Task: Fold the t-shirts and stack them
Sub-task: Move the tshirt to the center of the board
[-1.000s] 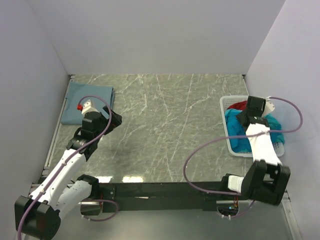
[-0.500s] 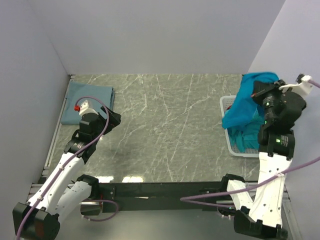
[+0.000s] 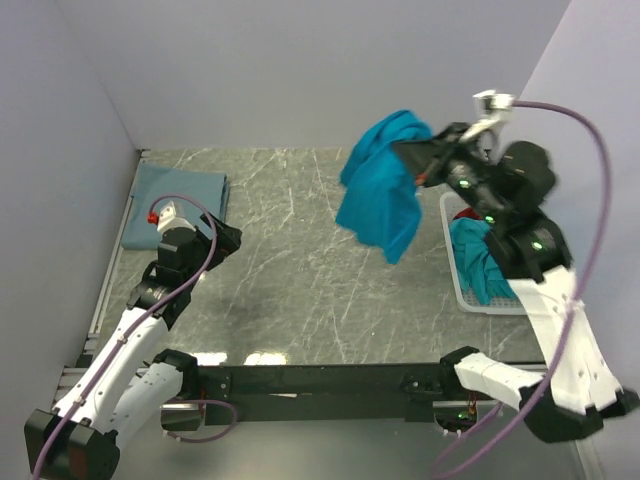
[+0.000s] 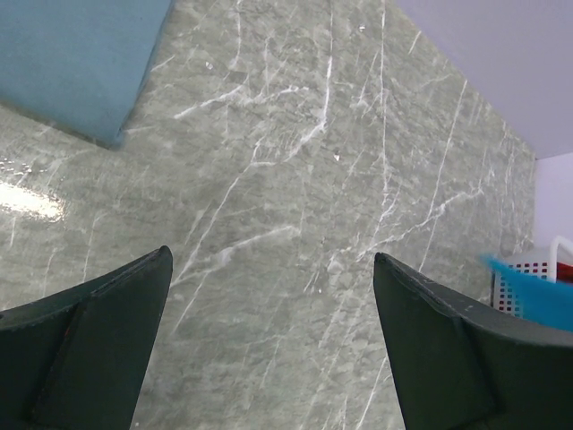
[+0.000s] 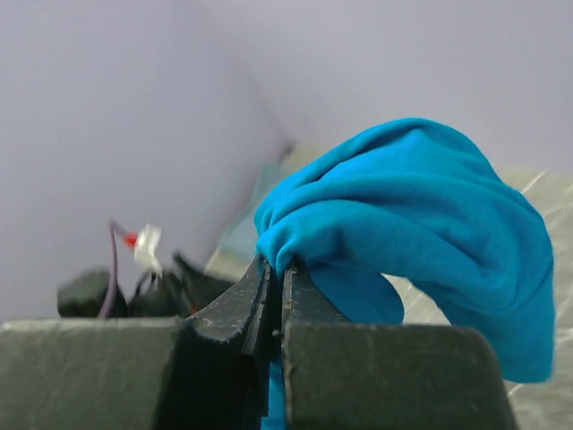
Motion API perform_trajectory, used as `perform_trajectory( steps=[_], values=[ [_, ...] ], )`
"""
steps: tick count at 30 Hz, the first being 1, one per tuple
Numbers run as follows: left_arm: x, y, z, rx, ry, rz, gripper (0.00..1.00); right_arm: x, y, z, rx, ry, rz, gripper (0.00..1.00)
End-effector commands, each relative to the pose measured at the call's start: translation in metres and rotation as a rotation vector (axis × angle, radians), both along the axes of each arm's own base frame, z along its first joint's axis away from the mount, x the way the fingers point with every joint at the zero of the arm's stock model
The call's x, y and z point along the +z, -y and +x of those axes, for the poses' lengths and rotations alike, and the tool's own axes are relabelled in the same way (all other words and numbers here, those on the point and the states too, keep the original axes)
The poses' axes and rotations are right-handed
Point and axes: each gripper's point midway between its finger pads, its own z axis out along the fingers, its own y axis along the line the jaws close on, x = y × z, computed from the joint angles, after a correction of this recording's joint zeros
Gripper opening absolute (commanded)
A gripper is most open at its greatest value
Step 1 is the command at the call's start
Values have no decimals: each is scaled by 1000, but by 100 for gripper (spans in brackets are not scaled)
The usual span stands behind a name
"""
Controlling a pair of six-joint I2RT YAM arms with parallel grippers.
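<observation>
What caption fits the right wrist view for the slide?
Right gripper jaws shut on a bunched teal t-shirt, held aloft.

No readable text, labels, brands or numbers anywhere.

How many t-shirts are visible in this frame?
4: a folded grey-blue shirt at far left, a teal shirt hanging from the right gripper, a second teal shirt and a red shirt in the basket. Others may lie hidden there.
</observation>
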Motion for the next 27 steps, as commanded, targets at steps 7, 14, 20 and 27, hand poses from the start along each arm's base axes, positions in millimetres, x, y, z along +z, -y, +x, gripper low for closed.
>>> perform_trajectory(
  steps=[7, 14, 20, 27],
  values=[
    [25, -20, -1, 133, 56, -31, 100, -169, -73, 31, 110, -274, -104, 24],
    [37, -46, -7, 266, 45, 9, 99, -254, -48, 31, -16, -411, -208, 43],
    [90, -46, -5, 280, 51, -2, 99, -277, -26, 22, -88, -425, -263, 44],
    [101, -28, 1, 173, 128, -36, 99, -282, -5, 16, -168, -383, -262, 46]
  ],
)
